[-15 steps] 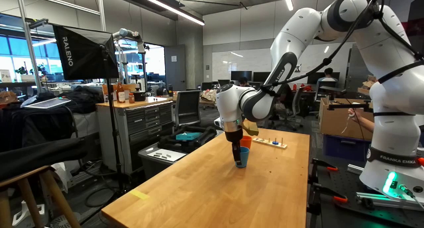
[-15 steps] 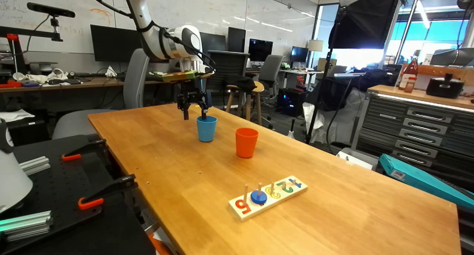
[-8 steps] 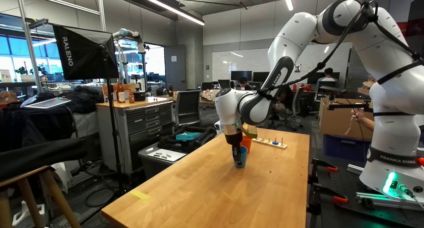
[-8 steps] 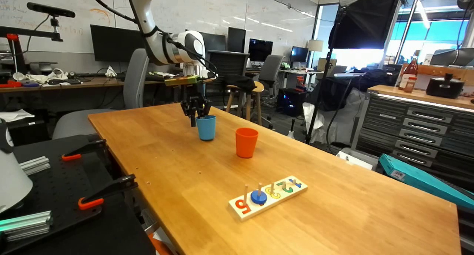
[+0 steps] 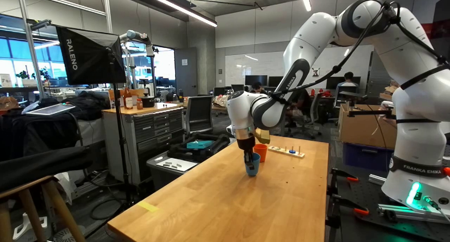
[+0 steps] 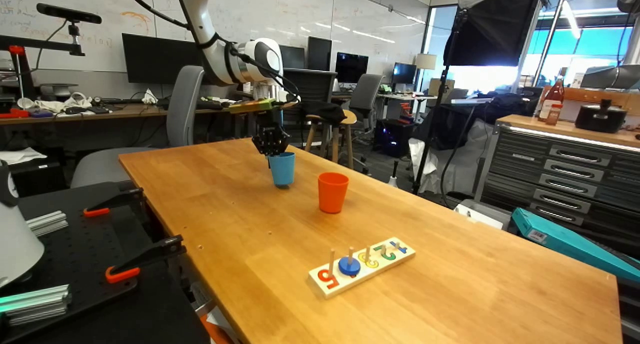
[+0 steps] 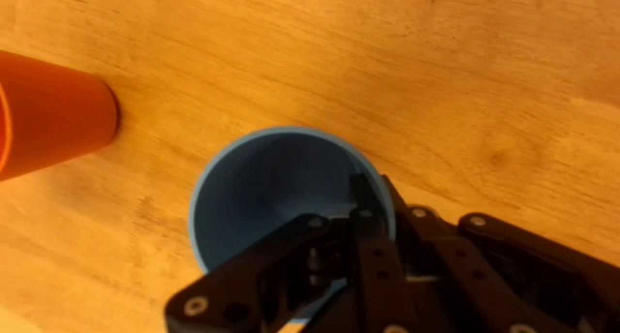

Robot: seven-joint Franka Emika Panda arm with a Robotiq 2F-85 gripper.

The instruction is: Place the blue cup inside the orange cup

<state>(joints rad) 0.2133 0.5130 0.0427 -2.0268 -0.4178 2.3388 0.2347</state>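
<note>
Lifting the blue cup [image 6: 283,170] looks like the step in hand, and we judge it barely begun: a dark shadow shows under the base, so the cup seems just clear of the worktop [image 6: 450,299], though the gap is too thin to be sure. Our tool [image 7: 374,180] is clamped on one side of the cup's wall, its fingers [image 7: 364,192] split, one inside the rim and one outside. The orange cup [image 6: 333,194] stands upright nearby, not touching the blue one, with its mouth facing up. To do this well, we need enough height for the blue base to pass over the orange rim before we go sideways; crossing too low would likely knock the orange cup over. Because we hold the cup off to one side, we line up its base, not the tool, with the orange mouth. Such a one-sided pinch may let the cup tip, so we move gently and hold it level. On the way down, the outer finger could snag on the orange rim, so we lower slowly and let go once the base is well inside.
</note>
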